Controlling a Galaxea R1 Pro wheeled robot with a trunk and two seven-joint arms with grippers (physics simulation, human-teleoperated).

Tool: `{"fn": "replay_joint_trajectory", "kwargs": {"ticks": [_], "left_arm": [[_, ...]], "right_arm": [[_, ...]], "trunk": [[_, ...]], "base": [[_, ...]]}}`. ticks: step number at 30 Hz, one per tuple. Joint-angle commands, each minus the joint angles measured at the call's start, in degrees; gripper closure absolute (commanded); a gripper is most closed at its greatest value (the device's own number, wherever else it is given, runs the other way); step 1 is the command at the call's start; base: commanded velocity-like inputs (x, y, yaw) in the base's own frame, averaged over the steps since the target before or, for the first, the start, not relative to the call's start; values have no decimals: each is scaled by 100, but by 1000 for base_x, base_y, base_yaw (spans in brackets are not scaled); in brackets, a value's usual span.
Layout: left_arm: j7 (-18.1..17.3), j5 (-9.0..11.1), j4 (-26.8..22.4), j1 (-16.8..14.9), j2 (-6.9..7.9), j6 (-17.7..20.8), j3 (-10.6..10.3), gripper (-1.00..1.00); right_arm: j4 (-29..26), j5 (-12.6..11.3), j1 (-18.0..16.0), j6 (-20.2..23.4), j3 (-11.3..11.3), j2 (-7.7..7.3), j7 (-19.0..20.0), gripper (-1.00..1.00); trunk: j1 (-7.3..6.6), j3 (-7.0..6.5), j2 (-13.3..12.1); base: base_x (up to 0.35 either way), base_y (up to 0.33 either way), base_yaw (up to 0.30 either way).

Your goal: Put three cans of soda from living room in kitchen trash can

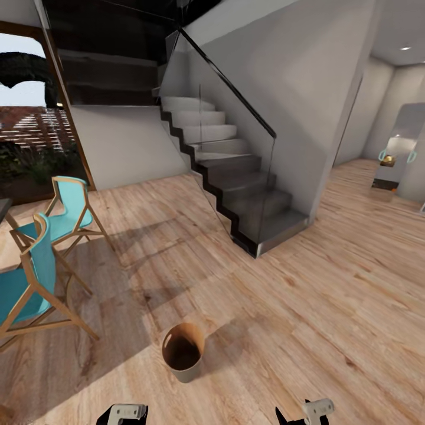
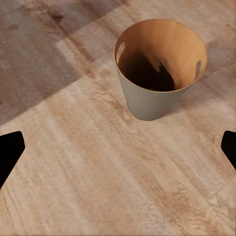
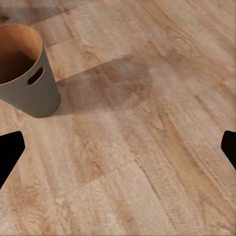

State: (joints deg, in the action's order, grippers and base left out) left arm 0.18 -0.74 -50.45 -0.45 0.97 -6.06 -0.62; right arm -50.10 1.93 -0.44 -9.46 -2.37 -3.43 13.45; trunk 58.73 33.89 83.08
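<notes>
Wood floor (image 1: 330,307) carried the upright trash can (image 1: 183,352) (brown inside), staircase (image 1: 236,183) behind; both pincers' fingers stood wide apart, holding nothing.

Wood floor (image 1: 330,295), staircase (image 1: 236,177), 2 chairs (image 1: 41,260)

Both arms hang low in front of the robot — the left gripper (image 1: 128,412) and right gripper (image 1: 313,410) have jaws spread wide, holding nothing.
</notes>
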Motion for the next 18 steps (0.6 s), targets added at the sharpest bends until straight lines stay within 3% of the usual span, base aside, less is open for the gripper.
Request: {"fn": "replay_joint_trajectory", "kwargs": {"ticks": [1, 18], "left_arm": [[0, 1, -2, 0, 0, -2, 0, -100], [-1, 21, -14, 1, 9, -220, 9, -100]], "right_arm": [[0, 0, 0, -1, 0, 0, 0, -100], [0, 8, 0, -1, 0, 2, 0, -100]], "trunk": [[0, 6, 0], [0, 30, 0]], "base": [[73, -74, 124], [17, -17, 61]]}}
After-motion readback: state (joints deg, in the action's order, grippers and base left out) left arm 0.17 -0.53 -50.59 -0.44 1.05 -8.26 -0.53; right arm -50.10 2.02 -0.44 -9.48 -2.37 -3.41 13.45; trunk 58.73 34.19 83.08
